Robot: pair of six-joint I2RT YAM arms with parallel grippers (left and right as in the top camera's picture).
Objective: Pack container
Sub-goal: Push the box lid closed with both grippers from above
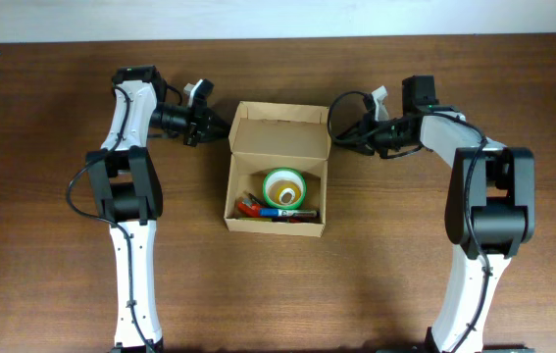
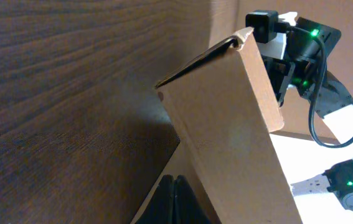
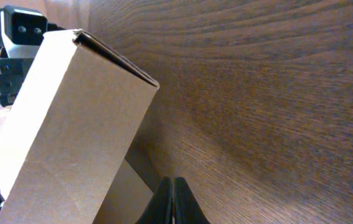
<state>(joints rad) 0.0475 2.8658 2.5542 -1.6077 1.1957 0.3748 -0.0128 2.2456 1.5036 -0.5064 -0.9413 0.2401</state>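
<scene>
Container [image 1: 278, 142] on table [image 1: 62, 245], tape roll [image 1: 283, 173] and pens [image 1: 292, 213] inside, left fingers [image 2: 167, 202] beside its left wall, right fingers [image 3: 167, 205] opposite

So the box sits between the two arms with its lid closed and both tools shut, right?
Not quite: the lid is open, not closed. The overhead view shows it raised, with a tape roll and pens inside the box. The rest holds: the left tool and right tool flank it, both shut.

Overhead looks straight down on the table [image 1: 62, 294]. Wrist cameras look past left gripper [image 2: 175, 200] and right gripper [image 3: 173, 200] at the shared box [image 2: 226, 137] close ahead, from opposite sides.
</scene>
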